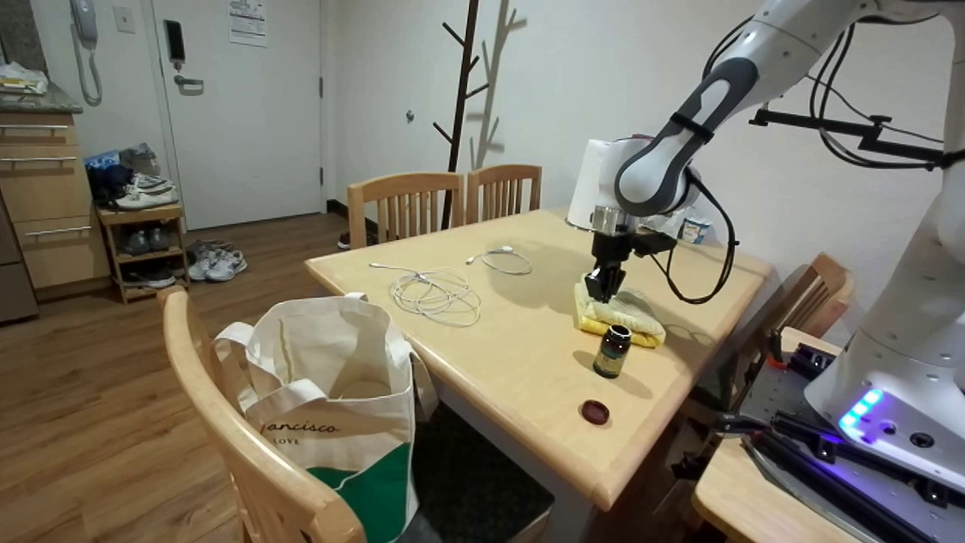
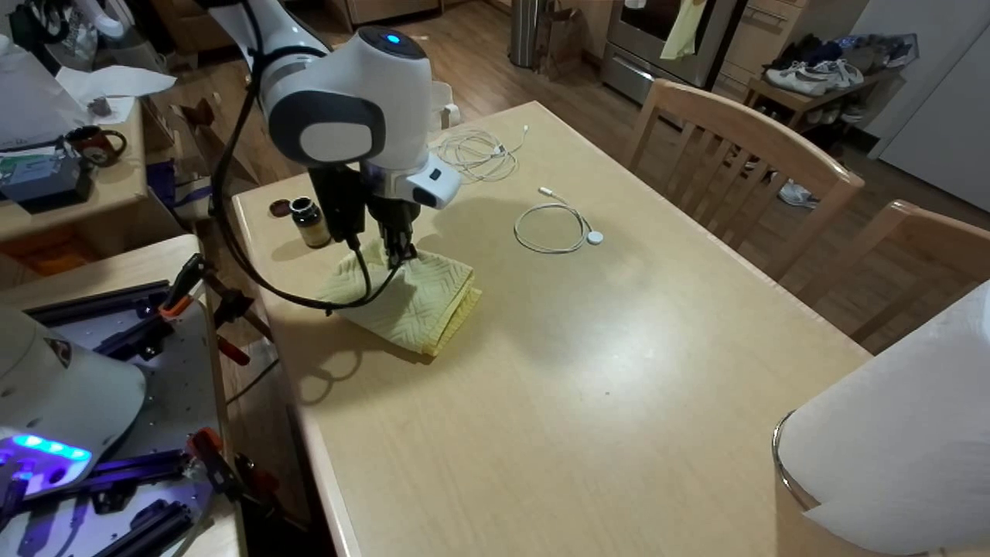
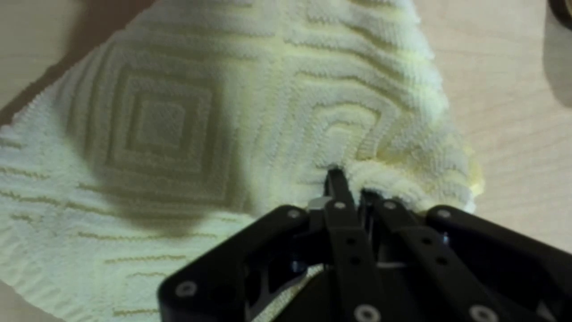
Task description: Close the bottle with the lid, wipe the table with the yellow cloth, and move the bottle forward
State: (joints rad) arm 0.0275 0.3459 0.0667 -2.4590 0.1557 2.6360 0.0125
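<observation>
Seemingly, the tool [image 3: 353, 182] pinches square-ribbed yellow cloth [image 3: 250, 129].

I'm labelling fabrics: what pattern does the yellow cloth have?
The yellow cloth has ridged, nested squares, with lines running alongside; the wrist view shows it best.

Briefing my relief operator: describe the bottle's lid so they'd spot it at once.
In an exterior view, follow the large wooden table to its lowest corner. Near there stands an open dark bottle, with the lid lying apart from it, closer to the corner. It's a flat, dark-red disc, unlike the upright bottle and folded yellow cloth.
</observation>
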